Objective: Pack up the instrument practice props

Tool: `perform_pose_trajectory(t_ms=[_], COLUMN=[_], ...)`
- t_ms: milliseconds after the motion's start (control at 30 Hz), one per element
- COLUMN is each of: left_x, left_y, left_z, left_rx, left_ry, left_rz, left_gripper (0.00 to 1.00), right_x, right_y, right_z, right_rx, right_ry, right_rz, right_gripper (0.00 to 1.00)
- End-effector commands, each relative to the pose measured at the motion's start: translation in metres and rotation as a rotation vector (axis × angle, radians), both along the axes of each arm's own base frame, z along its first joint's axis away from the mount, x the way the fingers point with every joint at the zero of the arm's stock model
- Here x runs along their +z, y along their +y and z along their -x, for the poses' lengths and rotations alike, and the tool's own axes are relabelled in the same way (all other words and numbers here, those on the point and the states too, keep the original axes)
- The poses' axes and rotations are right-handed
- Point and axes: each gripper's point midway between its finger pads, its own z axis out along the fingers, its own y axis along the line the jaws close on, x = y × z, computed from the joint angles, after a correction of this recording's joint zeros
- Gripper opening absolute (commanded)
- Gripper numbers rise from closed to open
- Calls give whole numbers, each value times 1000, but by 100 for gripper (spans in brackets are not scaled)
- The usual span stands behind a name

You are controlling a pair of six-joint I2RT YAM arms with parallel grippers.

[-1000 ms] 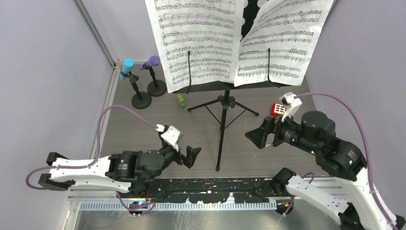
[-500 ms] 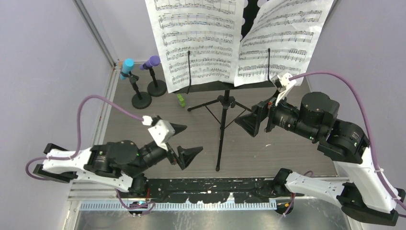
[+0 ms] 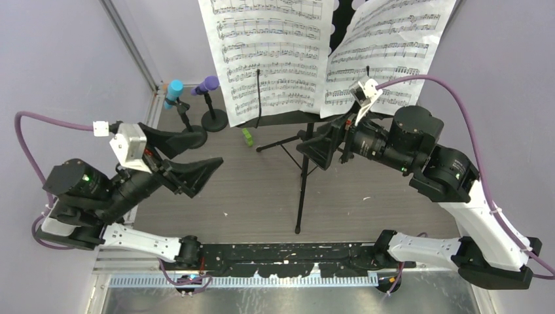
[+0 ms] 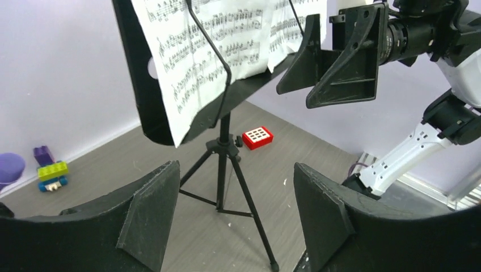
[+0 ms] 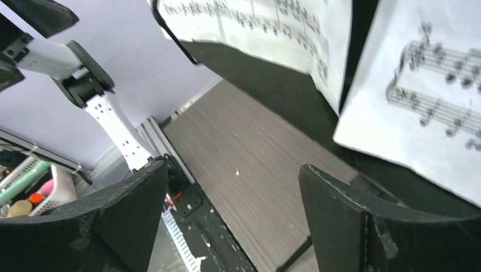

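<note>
The step in hand was judged to be the approach to the black perforated-metal music rack on tripod legs [image 3: 302, 171], which stood upright at the middle of the grey wood-grain tabletop [image 3: 262, 196]. The two white sheet-music pages [image 3: 275, 52] rested on the rack's shelf. The cyan microphone [image 3: 174, 90] and the purple microphone [image 3: 209, 84] sat in the two short black round-based mic holders [image 3: 214, 120] at the far left corner, so no item appeared packed. The left arm [image 3: 98, 190] held its jaws wide apart and empty, aimed at the rack's pole from the left and well clear of it. The right arm [image 3: 419, 147] held its jaws wider still and empty, just in front of the shelf lip beneath the right-hand page; contact could not be confirmed. The next move probably called for lifting the pages off before the rack was handled: one set of jaws to close on a page's lower edge without creasing it, the other to steady the pole against tipping
</note>
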Motion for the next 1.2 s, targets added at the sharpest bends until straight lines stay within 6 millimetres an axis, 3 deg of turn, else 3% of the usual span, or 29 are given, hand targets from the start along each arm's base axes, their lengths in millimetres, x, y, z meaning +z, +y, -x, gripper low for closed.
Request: perform_pose_trajectory(t_ms=[0,133,267,433,633,867,1033,1167], left_x=[13,27,41,77,89,103,88,80], left_y=[12,14,-3,-11,-26,-10,-54,-75], left_z=[-8,-16,-21,-18,-21,-24,-26,-52], left_rx=[47,106,168,160,192,216,223,181], left_ry=[-80,-114,-175,-244,-287,-305,-341,-289], left_rz=[-54,-36,-62,-42,-115,-89,-238,-287], left_gripper=[74,74,73,73,72,73,74,72], right_x=[60,74,88,93,94,79,73,69], right_y=[13,31,44,63,67,68,67,68], right_z=[8,9,3,-10,-31,-36,-37,-36], right_rx=[68,117,105,66,-32,-56,-65,-58], right_ry=[-106,-115,-155,-182,-170,-149,-147,-146], right_rz=[-156,-188,-228,-254,-312,-305,-292,-281], right_gripper=[88,81,76,75,69,69,69,69])
